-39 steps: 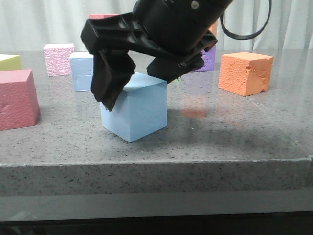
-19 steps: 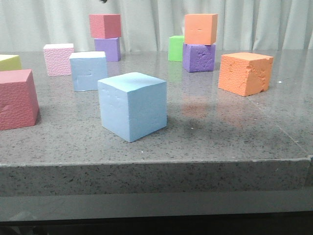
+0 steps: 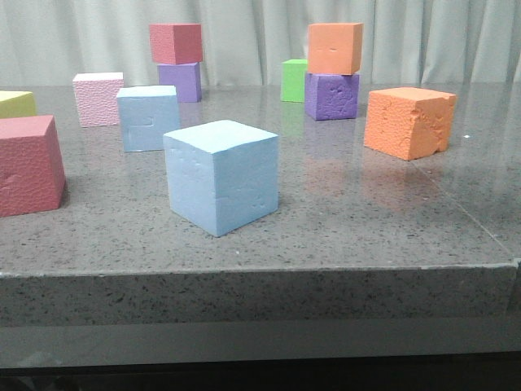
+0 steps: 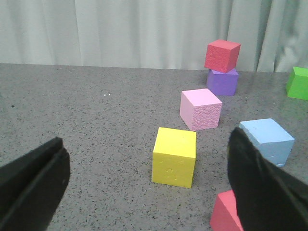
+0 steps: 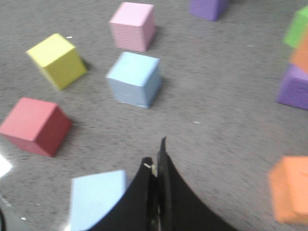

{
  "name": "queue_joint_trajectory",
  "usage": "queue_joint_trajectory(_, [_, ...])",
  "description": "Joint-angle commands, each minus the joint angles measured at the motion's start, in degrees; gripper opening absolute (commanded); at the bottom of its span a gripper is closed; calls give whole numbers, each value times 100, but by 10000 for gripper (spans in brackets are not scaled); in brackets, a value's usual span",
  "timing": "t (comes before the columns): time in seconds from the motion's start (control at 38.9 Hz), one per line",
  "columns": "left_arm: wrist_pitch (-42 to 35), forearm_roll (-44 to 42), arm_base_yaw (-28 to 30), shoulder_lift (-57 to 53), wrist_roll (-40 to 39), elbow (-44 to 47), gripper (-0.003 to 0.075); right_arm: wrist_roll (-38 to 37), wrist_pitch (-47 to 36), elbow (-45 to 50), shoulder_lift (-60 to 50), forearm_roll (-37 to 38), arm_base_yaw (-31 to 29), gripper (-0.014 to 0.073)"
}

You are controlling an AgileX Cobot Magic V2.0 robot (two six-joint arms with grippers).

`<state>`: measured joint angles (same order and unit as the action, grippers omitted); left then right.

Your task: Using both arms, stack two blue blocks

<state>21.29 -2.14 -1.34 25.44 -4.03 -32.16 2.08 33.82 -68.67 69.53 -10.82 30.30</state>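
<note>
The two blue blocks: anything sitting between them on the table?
No. In the front view only bare grey tabletop separates the near blue block from the far blue block; the right wrist view agrees.

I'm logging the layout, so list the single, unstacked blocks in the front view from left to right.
Yellow block → large red block → pink block → far blue block → near blue block → green block → large orange block.

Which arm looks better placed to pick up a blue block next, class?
Probably left: the left gripper is open, with the far blue block beside its finger. The right gripper is shut.
</note>
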Motion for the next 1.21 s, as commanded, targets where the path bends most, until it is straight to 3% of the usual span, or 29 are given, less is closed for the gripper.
queue_joint_trajectory(0.0, [-419, 13, 10, 72, -38, -213, 637, 35, -102, 65, -558, 119, -480, -68])
queue_joint_trajectory(0.26, [-419, 13, 10, 72, -38, -213, 637, 35, -123, 1491, -2207, 267, -1987, -68])
queue_joint_trajectory(0.36, [-419, 13, 10, 72, -38, -213, 636, 35, -337, 2060, -2896, 267, -2310, -68])
queue_joint_trajectory(0.51, [-419, 13, 10, 72, -38, -213, 636, 35, -953, 2951, -3947, 267, -2356, -68])
queue_joint_trajectory(0.69, [-491, 52, 10, 72, -38, -213, 637, 35, -995, 3767, -4825, 267, -2356, -68])
queue_joint_trajectory(0.93, [-839, 63, -14, 136, 9, -226, 637, 35, -1070, 4064, -5076, 267, -2356, -68])
queue_joint_trajectory(1.18, [-1021, 36, -897, 1392, 141, -966, 637, 35, -1157, 4064, -5076, 267, -2356, -68])
